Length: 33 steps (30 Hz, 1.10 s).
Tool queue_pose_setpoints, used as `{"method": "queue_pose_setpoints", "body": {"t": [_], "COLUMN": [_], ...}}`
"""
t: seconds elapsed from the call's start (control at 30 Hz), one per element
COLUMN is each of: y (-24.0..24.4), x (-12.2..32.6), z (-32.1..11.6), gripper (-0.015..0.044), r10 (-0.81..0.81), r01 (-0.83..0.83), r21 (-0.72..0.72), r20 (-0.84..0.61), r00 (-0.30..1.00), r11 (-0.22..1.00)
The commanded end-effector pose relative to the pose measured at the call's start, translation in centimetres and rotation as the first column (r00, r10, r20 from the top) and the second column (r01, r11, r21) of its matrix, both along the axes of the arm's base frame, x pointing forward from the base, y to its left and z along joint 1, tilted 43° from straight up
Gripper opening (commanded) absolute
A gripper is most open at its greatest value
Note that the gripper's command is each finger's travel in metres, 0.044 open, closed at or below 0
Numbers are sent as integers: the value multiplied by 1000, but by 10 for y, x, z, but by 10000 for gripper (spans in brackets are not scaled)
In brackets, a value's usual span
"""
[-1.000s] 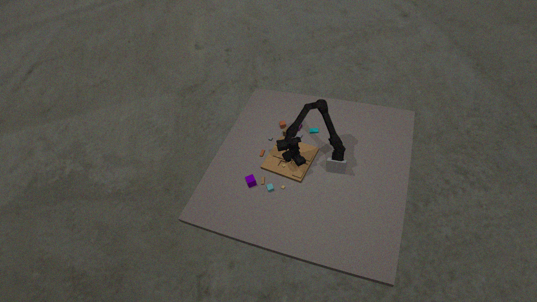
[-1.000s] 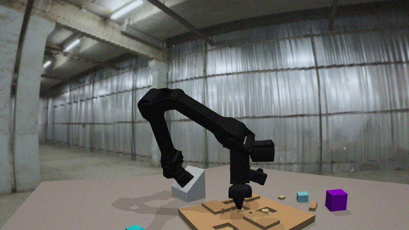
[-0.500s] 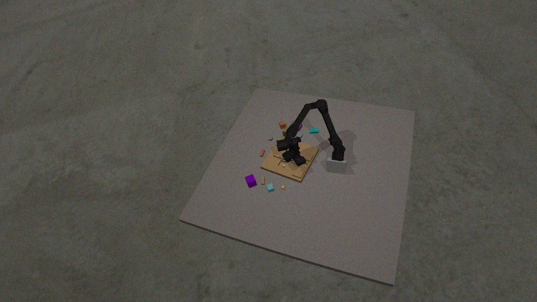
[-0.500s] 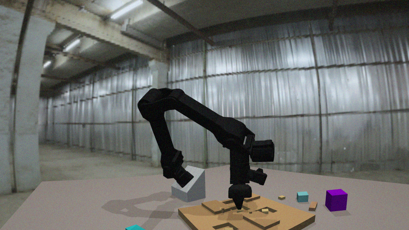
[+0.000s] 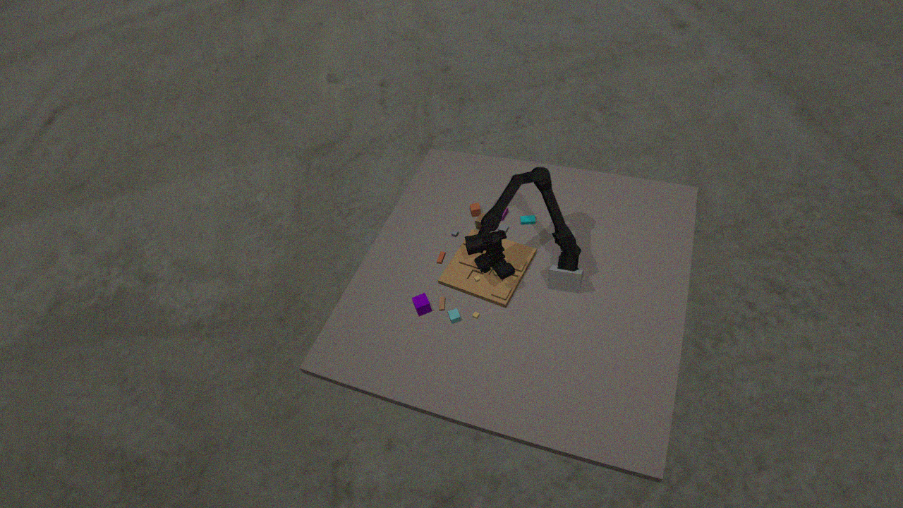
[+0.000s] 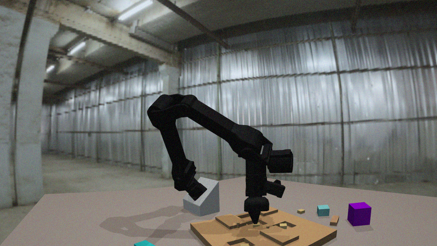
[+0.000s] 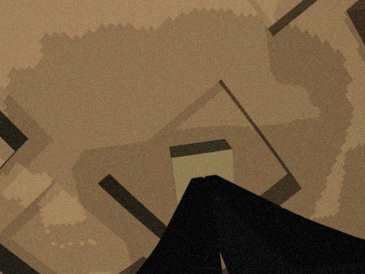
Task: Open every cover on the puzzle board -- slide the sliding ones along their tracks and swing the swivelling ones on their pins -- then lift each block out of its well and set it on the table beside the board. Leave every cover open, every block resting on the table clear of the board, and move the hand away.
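Observation:
The wooden puzzle board (image 5: 451, 279) (image 6: 320, 230) lies on the table. My gripper (image 6: 255, 222) (image 7: 204, 189) is shut and empty, pointing down at a pale yellow block (image 7: 201, 165) in a well near the middle of the board. The fingers hide part of that block; whether they touch it I cannot tell. Another yellow block (image 5: 476, 278) (image 6: 283, 225) sits in an uncovered well, and a third block (image 6: 244, 244) shows in the front well. One flat cover (image 6: 230, 220) lies left of my fingertips and another cover (image 6: 279, 236) lies to their right. A small yellow block (image 5: 475, 314) (image 6: 300, 210) rests on the table beyond the board.
A purple cube (image 5: 421, 304) (image 6: 359, 214), a light-blue cube (image 5: 453, 315) (image 6: 323, 210) and a brown bar (image 5: 441, 303) (image 6: 334, 220) lie beside the board. A teal block (image 5: 528, 219) and an orange cube (image 5: 475, 209) lie on its other side. The grey arm base (image 5: 565, 279) (image 6: 209, 199) stands nearby.

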<state>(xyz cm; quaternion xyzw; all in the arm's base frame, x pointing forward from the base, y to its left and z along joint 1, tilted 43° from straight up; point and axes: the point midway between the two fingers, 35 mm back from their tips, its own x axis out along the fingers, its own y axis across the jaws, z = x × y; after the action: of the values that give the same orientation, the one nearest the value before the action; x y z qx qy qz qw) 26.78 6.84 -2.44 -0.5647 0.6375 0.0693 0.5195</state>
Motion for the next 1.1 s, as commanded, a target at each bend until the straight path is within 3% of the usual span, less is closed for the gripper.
{"method": "queue_pose_setpoints", "body": {"t": [0.0,0.17,0.37,0.6,1.07], "y": [4,9,22,43,30], "x": [1,0,-3,-9,-5], "z": [3,7,21,45,31], "gripper": [0,0,144,144,144], "r10": [-3,-3,-1,-3,-5], "r01": [3,3,1,3,5], "r21": [2,0,0,2,2], "r20": [3,0,-2,-1,1], "r00": [1000,1000,1000,1000,1000], "r11": [1000,1000,1000,1000,1000]}}
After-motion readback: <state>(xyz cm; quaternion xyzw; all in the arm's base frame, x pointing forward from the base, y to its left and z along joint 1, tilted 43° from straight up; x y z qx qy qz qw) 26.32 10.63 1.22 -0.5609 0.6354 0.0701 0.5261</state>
